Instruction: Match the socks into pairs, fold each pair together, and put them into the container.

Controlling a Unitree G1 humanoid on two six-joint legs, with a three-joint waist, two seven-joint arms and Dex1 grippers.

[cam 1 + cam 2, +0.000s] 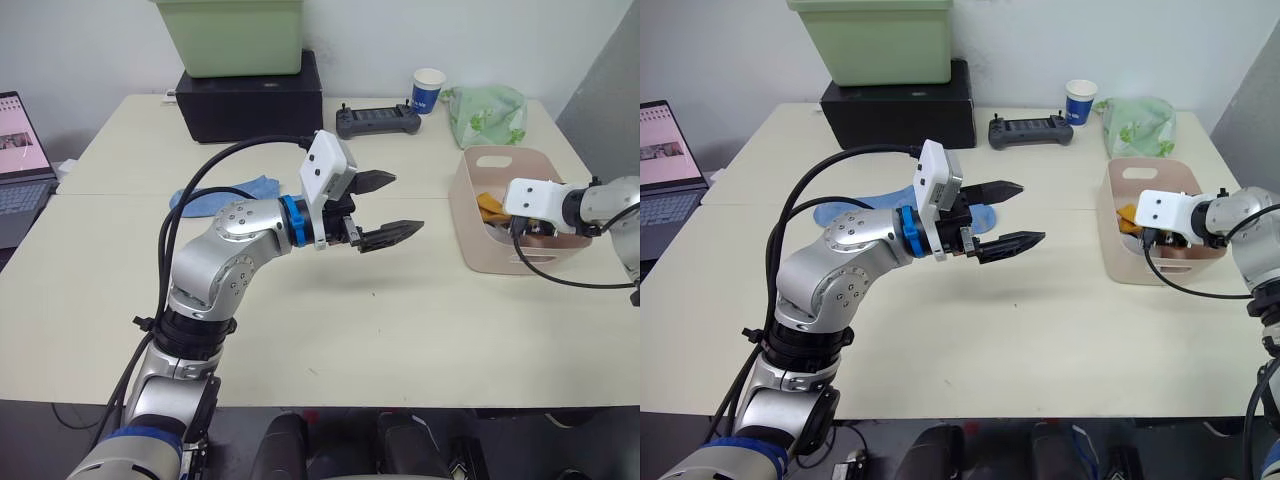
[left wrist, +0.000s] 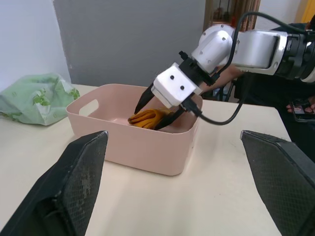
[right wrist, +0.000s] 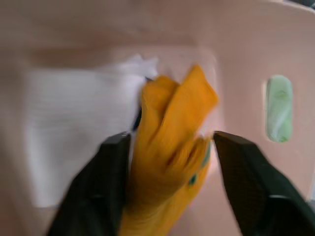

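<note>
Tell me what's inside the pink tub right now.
In the pink tub, orange socks sit between the right pincer's fingers, over something white on the floor. Whatever lies beneath them is only partly covered.

Your left arm [image 1: 225,255] wears silver, rounded metal shells dotted with small screws, a blue ring at the wrist, a white boxy camera housing, and looping black cables. Both arms end in textured black fingers [image 1: 390,233]; your right wrist [image 1: 535,200] carries a white block too.
</note>
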